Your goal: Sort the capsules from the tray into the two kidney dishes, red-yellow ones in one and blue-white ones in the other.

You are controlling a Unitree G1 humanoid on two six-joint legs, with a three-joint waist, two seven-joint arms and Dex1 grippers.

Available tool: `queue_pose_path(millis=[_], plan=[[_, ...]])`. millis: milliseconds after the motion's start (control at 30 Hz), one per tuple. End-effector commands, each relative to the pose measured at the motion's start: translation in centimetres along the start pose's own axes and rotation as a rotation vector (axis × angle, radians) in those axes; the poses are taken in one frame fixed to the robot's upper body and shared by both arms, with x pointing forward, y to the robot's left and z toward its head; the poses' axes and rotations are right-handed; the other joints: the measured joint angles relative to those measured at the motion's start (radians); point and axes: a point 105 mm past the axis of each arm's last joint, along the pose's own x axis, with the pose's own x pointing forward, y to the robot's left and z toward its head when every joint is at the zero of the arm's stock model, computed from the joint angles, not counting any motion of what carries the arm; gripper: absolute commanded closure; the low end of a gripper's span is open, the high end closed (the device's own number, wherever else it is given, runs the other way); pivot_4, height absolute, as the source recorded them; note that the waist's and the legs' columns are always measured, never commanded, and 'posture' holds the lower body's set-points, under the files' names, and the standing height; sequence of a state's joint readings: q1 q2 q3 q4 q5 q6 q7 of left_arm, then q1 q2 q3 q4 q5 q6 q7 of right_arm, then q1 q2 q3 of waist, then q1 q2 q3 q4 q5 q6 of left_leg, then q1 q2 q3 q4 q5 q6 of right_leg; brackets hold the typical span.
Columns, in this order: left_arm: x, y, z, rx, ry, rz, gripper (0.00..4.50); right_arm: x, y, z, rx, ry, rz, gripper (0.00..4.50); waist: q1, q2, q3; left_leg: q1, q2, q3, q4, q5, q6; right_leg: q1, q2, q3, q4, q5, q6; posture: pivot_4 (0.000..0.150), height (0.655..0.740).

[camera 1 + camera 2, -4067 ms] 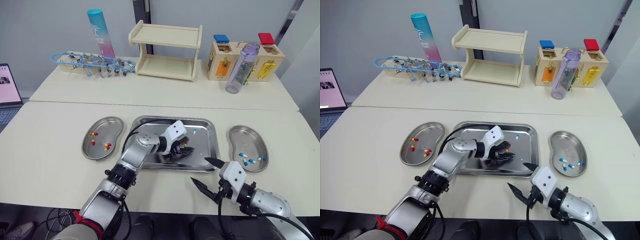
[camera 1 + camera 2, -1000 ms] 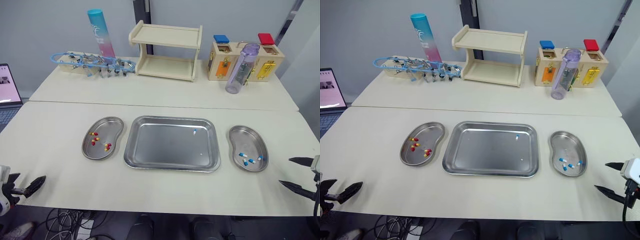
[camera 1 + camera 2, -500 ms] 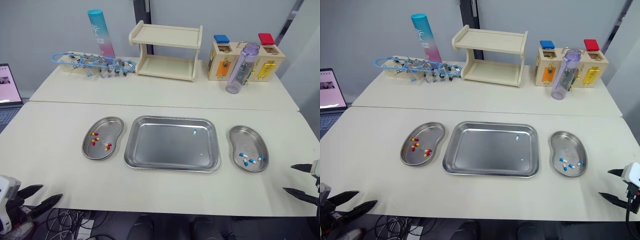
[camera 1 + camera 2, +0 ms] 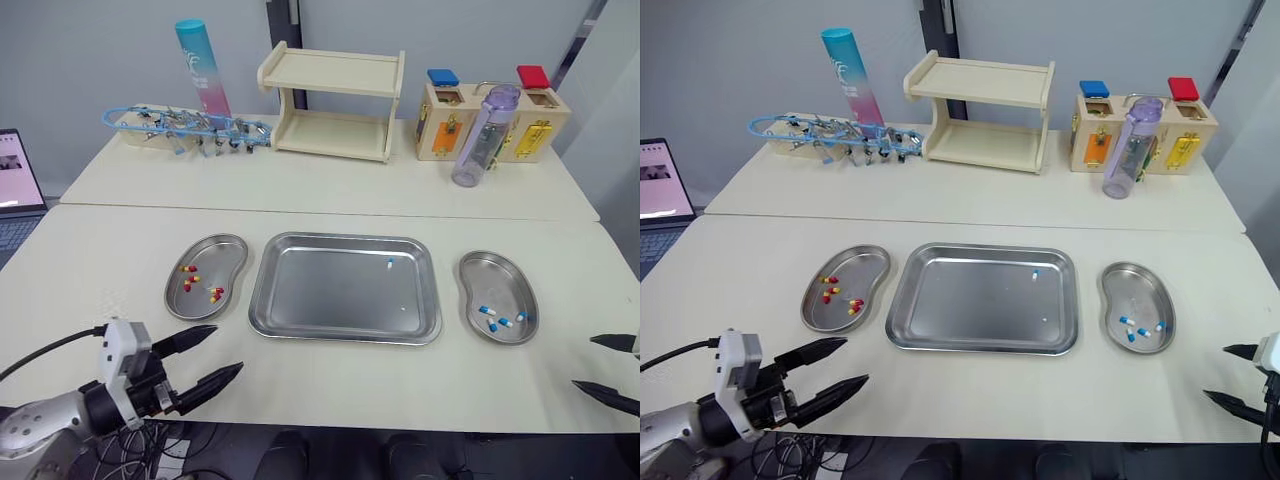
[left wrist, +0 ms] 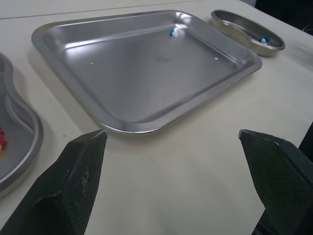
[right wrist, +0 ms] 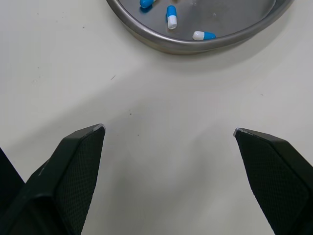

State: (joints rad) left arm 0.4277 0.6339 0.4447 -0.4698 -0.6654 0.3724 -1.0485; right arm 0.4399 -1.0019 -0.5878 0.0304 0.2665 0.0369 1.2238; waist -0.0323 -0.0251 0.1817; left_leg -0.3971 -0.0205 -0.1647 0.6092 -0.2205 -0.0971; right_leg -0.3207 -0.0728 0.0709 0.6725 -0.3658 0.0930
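Note:
The steel tray [image 4: 320, 295] lies mid-table with one blue-white capsule [image 4: 390, 263] near its far right corner; the left wrist view shows this capsule [image 5: 173, 33] too. To its left, a kidney dish [image 4: 225, 250] holds several red-yellow capsules [image 4: 215, 293]. Four blue-white capsules [image 4: 497, 318] lie in the right kidney dish [image 4: 480, 268]. My left gripper [image 4: 228, 348] is open and empty, low over the table's front left, just short of the left dish. At the front right edge my right gripper [image 4: 583, 362] is open and empty, near the right dish [image 6: 195, 46].
On the back table stand a wooden shelf [image 4: 335, 100], a teal-pink tube [image 4: 200, 75], a rack of blue clips [image 4: 190, 128], a purple bottle [image 4: 480, 135] and a wooden lock box [image 4: 495, 115]. A laptop [image 4: 15, 180] sits at the far left.
My left gripper has come up out of the steel tray and moved left, toward the table's front edge. The right gripper has moved right.

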Motion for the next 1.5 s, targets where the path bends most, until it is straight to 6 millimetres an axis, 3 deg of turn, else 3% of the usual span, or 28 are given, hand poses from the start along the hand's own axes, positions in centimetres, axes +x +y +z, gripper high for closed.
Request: queue_pose_path(millis=[33,133,267,467,567,633,800,1100,1500], plan=[[0.9,-1.2,0.7,0.041,-0.035,-0.051,0.04,-0.6,-0.9,1.2,-0.002,-0.053,-0.091,0.0,0.001,0.0,0.0,0.0,0.0,0.0,0.0,0.0,0.0,0.0,0.0,0.0,0.0,0.0,0.0,0.15,0.74],[1.2,-1.5,0.5,0.05,-0.051,-0.067,0.04,-0.6,-1.8,2.8,0.058,-0.127,-0.162,0.0,0.0,0.0,0.0,0.0,0.0,0.0,0.0,0.0,0.0,0.0,0.0,0.0,0.0,0.0,0.0,0.15,0.74],[1.4,-1.5,0.1,0.069,-0.069,-0.068,0.04,0.5,-1.9,7.7,0.111,-0.276,-0.168,0.0,-0.001,0.002,0.0,0.0,0.0,0.0,0.0,0.0,0.0,0.0,0.0,0.0,0.0,0.0,0.0,0.15,0.74],[1.5,-0.9,-0.6,0.093,-0.087,-0.057,0.04,5.9,1.6,17.8,0.09,-0.546,-0.083,0.0,-0.001,0.0,0.0,0.0,0.001,-0.001,0.0,0.0,0.0,0.0,0.001,0.0,0.0,0.0,0.0,0.15,0.74],[1.7,-0.7,-0.8,0.1,-0.093,-0.063,0.04,8.3,2.6,20.5,0.128,-0.623,-0.077,0.0,0.004,0.0,0.0,-0.001,0.0,-0.002,0.0,0.0,0.0,-0.001,0.001,0.0,0.0,0.0,0.0,0.15,0.74],[1.9,-0.7,-1.0,0.103,-0.094,-0.068,0.04,9.6,3.0,21.1,0.152,-0.629,-0.083,0.0,0.01,0.0,0.0,-0.003,-0.001,-0.003,0.0,0.0,0.0,-0.002,0.001,-0.001,0.0,0.001,0.001,0.15,0.74],[2.4,-0.4,-1.2,0.101,-0.103,-0.076,0.0,13.5,3.6,21.4,0.147,-0.558,-0.131,1.11,0.008,0.001,0.0,-0.003,-0.001,-0.004,-0.001,0.0,0.0,-0.004,0.001,-0.001,0.001,0.001,0.001,0.15,0.74],[2.8,0.2,-1.2,0.107,-0.105,-0.113,0.0,17.7,3.8,21.9,0.137,-0.444,-0.239,1.11,-0.004,0.001,0.0,-0.003,0.0,-0.003,-0.001,0.0,0.0,-0.011,0.001,0.0,0.007,0.0,0.0,0.15,0.74],[2.8,0.1,-1.3,0.112,-0.097,-0.126,0.0,21.2,3.7,23.1,0.268,-0.375,-0.289,1.11,-0.012,0.002,0.001,-0.003,0.0,-0.003,-0.001,0.0,0.0,-0.014,0.002,0.0,0.008,0.0,0.0,0.15,0.74]])
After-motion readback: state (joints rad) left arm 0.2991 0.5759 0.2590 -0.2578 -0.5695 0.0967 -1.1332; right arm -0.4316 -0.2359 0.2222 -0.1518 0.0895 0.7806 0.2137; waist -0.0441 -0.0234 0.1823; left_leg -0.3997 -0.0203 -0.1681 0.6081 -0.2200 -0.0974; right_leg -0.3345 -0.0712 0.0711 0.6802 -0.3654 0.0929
